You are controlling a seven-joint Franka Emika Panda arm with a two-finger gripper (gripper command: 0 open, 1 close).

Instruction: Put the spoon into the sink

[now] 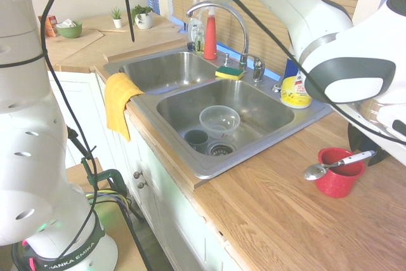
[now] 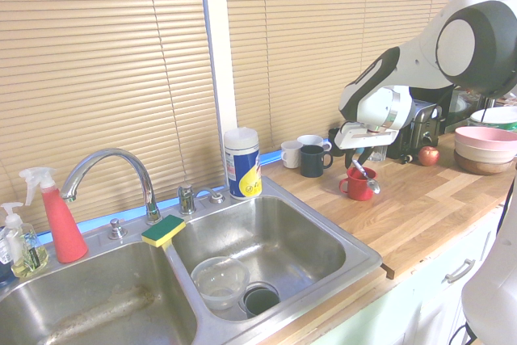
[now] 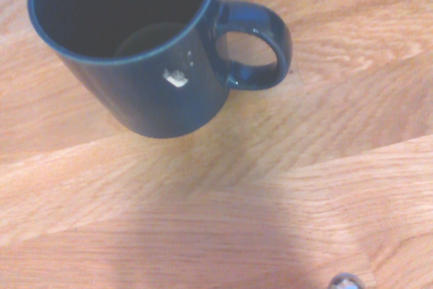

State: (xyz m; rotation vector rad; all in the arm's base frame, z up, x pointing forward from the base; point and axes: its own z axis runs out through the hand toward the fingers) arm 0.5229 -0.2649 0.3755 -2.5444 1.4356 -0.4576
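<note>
The spoon (image 1: 337,163) lies across the rim of a red cup (image 1: 336,181) on the wooden counter, silver bowl hanging out toward the sink (image 1: 190,157), white handle pointing away from it. My gripper (image 1: 370,147) hangs right over the cup, its dark fingers (image 1: 358,139) on either side of the handle's end with a gap still showing between them. From the other side, the gripper (image 2: 361,159) sits just above the red cup (image 2: 357,187) and spoon (image 2: 369,179), right of the sink (image 2: 355,252). The wrist view holds a dark blue mug (image 3: 135,52) on the counter.
In the near basin lie a clear bowl (image 1: 219,118) and a dark cup (image 1: 196,138). A yellow cloth (image 1: 120,99) hangs over the sink's front edge. A wipes canister (image 1: 295,90) stands by the faucet. Behind the red cup stand a white mug (image 2: 292,153), an apple (image 2: 429,155) and stacked bowls (image 2: 487,147).
</note>
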